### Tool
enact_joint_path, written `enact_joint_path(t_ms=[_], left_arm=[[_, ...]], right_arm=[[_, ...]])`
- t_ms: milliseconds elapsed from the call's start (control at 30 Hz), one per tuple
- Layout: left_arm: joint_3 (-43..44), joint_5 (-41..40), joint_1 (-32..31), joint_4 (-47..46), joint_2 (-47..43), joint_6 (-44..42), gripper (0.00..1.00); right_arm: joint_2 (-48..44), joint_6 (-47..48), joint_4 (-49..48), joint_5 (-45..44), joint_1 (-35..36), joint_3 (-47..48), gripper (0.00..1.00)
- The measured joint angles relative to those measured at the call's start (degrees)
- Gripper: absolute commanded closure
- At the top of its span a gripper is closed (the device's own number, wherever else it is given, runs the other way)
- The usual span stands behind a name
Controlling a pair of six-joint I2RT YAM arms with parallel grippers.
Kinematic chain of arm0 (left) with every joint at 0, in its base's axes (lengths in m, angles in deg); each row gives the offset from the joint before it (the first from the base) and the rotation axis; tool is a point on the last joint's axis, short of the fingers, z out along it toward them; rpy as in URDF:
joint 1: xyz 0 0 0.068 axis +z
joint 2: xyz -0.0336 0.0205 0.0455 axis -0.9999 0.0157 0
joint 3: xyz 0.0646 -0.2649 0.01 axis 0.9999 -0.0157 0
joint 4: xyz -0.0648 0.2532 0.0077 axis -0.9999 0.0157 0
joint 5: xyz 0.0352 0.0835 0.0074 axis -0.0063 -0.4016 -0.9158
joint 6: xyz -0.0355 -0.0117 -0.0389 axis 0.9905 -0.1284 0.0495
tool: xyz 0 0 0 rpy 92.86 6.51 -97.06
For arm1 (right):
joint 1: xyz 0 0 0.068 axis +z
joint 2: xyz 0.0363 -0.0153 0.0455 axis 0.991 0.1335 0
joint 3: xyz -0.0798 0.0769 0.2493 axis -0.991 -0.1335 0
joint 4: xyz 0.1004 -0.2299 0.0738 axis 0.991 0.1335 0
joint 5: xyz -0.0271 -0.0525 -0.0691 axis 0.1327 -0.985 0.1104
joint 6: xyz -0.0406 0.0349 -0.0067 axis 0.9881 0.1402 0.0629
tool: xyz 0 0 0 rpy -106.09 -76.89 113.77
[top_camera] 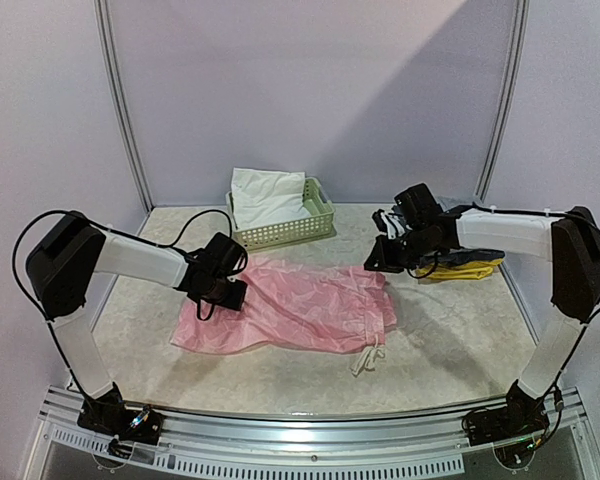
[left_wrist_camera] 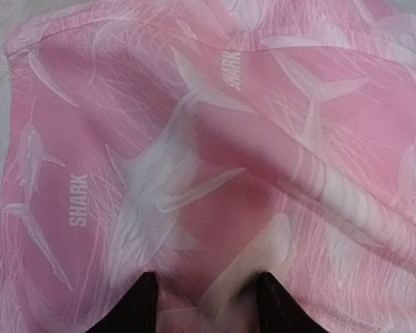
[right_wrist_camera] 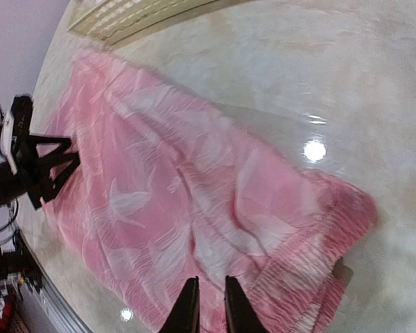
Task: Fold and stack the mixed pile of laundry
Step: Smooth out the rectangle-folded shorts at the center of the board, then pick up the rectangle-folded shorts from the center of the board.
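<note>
The thin pink piece (top_camera: 300,305) of the laundry pile lies spread flat mid-table, printed with pale sharks, its white drawstring ties (top_camera: 368,357) trailing off the near right corner. The larger white piece (top_camera: 265,195) sits crumpled in the basket. My left gripper (top_camera: 230,293) is down on the pink cloth's far left part. In the left wrist view its jaws (left_wrist_camera: 206,274) stand open, with a low fold of pink cloth (left_wrist_camera: 215,139) between the fingertips. My right gripper (top_camera: 382,258) hovers over the far right corner. Its fingers (right_wrist_camera: 209,279) are almost together, holding nothing above the waistband (right_wrist_camera: 319,263).
A pale green lattice basket (top_camera: 317,226) stands at the back centre. Folded yellow and dark blue clothes (top_camera: 470,266) lie at the right, under my right arm. Bare marbled tabletop (top_camera: 450,340) surrounds the pink piece. A metal rail (top_camera: 310,425) runs along the near edge.
</note>
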Motion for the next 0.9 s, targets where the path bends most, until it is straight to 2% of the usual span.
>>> enact_joint_path(t_ms=[167,367,733,900], left_arm=[[1.9,-4.7,-2.4,8.0,-2.2,0.1,0.36],[7.2,-7.9,-7.6,13.2,-4.4,-0.2,0.34],[15.5,0.1,-15.4,11.7,-0.1,-2.8,0.35],[18.5,2.9,-19.0,10.7,3.5,-5.0,0.27]], right_arm=[[3.0,0.9,-2.9,6.8,3.1,0.7,0.76],[5.8,1.1,-2.8,6.9,4.2,-2.2,0.76],[5.2,-0.6,-1.8,-2.0,2.0,-9.7,0.75],[2.4,-0.5,-2.4,-1.6,2.0,-11.7,0.57]])
